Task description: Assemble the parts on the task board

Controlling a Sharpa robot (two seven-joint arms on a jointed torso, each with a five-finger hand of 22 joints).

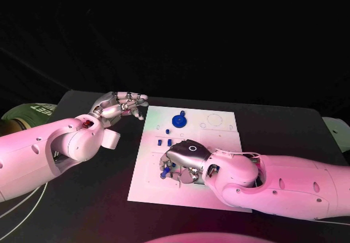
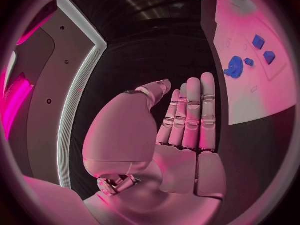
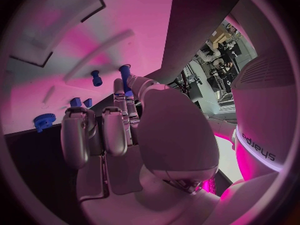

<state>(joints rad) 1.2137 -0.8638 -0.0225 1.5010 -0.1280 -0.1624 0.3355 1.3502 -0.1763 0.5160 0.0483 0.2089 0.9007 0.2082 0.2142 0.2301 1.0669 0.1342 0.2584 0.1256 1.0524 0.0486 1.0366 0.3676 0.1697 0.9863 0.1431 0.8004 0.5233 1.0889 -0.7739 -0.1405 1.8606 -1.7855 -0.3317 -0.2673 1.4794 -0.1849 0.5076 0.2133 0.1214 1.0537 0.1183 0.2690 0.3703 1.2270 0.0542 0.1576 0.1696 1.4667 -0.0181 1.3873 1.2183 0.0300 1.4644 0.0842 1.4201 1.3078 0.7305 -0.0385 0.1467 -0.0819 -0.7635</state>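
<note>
The white task board [image 1: 219, 132] lies in the middle of the table. A blue gear [image 1: 178, 120] sits near its far edge, with small blue parts [image 1: 168, 143] just in front of it. My right hand [image 1: 186, 161] hovers low over the board's near left area and pinches a small blue peg [image 1: 165, 172] between thumb and fingertip. In the right wrist view the peg [image 3: 125, 75] is at the fingertips, and another blue peg [image 3: 95, 77] is on the board beside it. My left hand [image 1: 120, 105] is off the board's far left corner, with its fingers [image 2: 190, 112] straight and holding nothing.
The black table [image 1: 95, 177] has bare room left of the board. A person in a green shirt is at the far left edge. The board [image 2: 256, 95] with the gear [image 2: 234, 66] and two blue blocks [image 2: 264, 49] also appears in the left wrist view.
</note>
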